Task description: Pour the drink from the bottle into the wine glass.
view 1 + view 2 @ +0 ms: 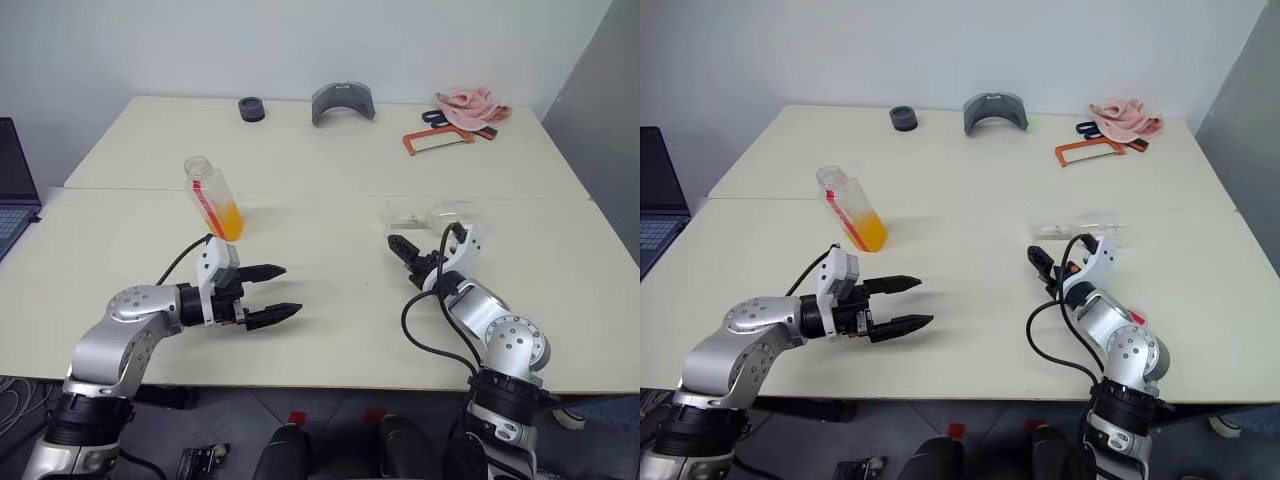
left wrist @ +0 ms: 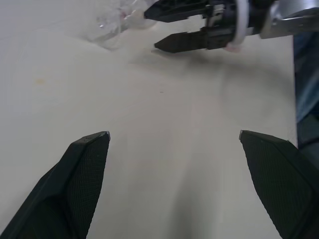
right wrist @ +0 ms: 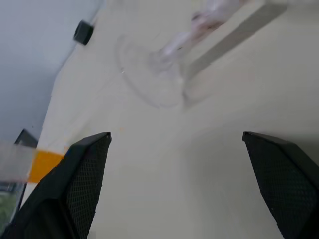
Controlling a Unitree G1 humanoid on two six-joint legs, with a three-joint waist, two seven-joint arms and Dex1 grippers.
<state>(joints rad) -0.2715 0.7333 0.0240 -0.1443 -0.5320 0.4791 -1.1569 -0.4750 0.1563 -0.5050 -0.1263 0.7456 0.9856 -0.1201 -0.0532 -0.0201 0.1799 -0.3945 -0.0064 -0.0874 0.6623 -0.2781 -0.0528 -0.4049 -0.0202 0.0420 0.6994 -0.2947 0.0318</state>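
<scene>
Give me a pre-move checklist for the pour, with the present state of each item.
1. Left hand open and holding nothing: ok.
2. Right hand open and holding nothing: ok.
3. Bottle standing on the table, cap off, drink in its lower part: ok.
4. Wine glass upright to receive the pour: not ok, it lies on its side.
5. Glass intact: cannot tell.
6. Bare table between both hands: ok.

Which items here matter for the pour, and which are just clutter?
For the job: bottle holding orange drink; wine glass lying on its side.

Lying about: black ring, grey curved part, orange hacksaw, pink cloth, laptop.
</scene>
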